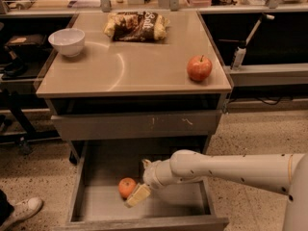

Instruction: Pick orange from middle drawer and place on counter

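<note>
- Counter (130, 76): tan top, above the drawers.
- Middle drawer (96, 198): pulled out toward the near side.
- Gripper (137, 196): inside the drawer, centre; open.
- Orange (126, 187): on the drawer floor, just left of the gripper; round, no long axis.

Glossy counter (134, 76), matt grey middle drawer (98, 207), pale plastic end effector (136, 197) inside, beside smooth orange (126, 187)

White bowl (67, 41) far left, snack bag (137, 26) far centre, red-yellow apple (199, 68) near right; all well apart. Scratched grey drawer front (137, 125) beneath. White shoe (24, 210) lower left. Gripper (138, 196) below that front.
</note>
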You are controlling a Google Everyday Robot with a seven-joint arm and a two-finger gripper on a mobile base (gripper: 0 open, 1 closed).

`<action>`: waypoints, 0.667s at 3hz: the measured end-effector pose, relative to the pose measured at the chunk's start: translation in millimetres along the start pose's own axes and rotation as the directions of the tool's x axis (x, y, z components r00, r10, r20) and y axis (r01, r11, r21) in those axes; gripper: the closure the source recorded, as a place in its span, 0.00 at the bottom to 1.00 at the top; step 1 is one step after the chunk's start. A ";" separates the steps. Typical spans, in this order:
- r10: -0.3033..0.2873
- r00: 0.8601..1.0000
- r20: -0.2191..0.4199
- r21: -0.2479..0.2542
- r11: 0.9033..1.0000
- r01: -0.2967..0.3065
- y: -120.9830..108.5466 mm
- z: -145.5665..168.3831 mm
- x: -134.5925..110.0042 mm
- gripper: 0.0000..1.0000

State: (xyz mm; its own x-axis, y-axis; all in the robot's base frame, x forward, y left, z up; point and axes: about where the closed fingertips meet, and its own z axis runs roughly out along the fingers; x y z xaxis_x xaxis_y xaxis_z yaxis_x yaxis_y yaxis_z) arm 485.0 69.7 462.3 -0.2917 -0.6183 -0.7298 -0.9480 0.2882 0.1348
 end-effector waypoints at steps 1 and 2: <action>0.012 0.999 0.039 -0.029 1.000 -0.011 4.0 24.6 8.6 0.00; 0.011 0.999 0.052 -0.049 0.999 -0.009 3.0 41.8 14.3 0.00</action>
State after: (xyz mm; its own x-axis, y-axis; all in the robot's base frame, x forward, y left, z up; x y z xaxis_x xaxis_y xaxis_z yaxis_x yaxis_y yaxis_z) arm 483.3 92.3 424.3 -0.2953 -0.5764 -0.7619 -0.9506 0.2571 0.1740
